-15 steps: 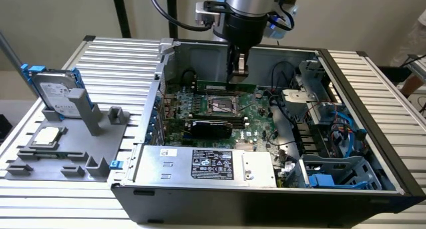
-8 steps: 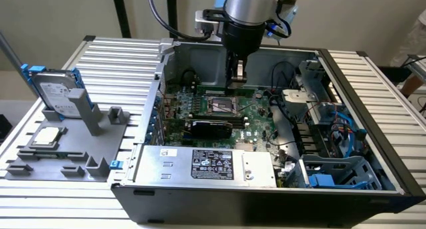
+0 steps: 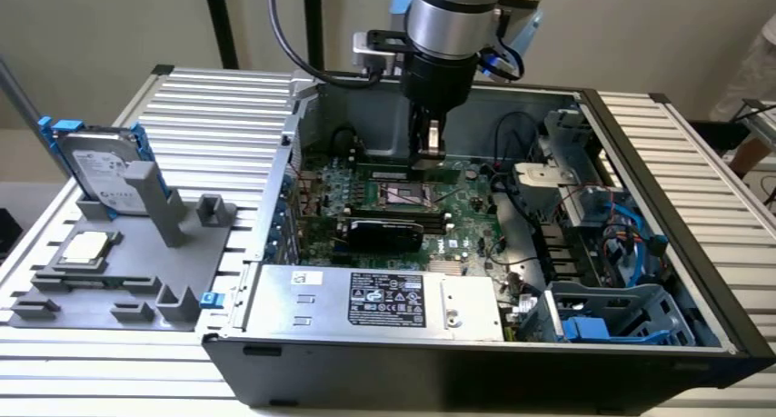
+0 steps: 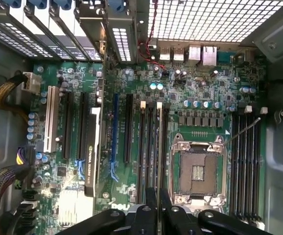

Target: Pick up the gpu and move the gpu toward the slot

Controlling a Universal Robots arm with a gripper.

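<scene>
Jaws – pressed together, nothing between them, hanging over the black memory slots (image 4: 150, 142) beside the open CPU socket (image 4: 198, 171).

Item 1, the gpu (image 4: 93, 152) – stands on edge on the motherboard inside the case, its lettered black top edge facing up. You cannot tell whether its lower edge sits in a connector. It is apart from the jaws. In the exterior view the gpu (image 3: 382, 228) lies nearer the camera than the arm's tip and a little toward the exterior view's left.

Item 2, the slot (image 4: 115, 137) – a bright-blue strip just beside the card, between the card and the jaws. Its long axis runs parallel to the card and to the memory slots. You would judge any carry to be short and sideways, with no turn needed.

Item 3, alignment. The gap line of the jaws runs along the card's length, so they would close across its thin dimension. You would have to open them first.

Item 4, edges. On the card's far side are black expansion slots, a white slot (image 4: 48, 117) and bundled cables (image 4: 4, 98). At one end of the card stand the rear bracket bays (image 4: 82, 29). Room above the card looks open. Room to either flank is tight.

Item 5, outside the case. On the worktop (image 3: 218, 99), at the exterior view's left, a grey fixture carries a hard drive (image 3: 104, 167) and a CPU chip (image 3: 85, 246), both well apart from the work. The power supply (image 3: 376, 299) closes off the near side of the case.
</scene>
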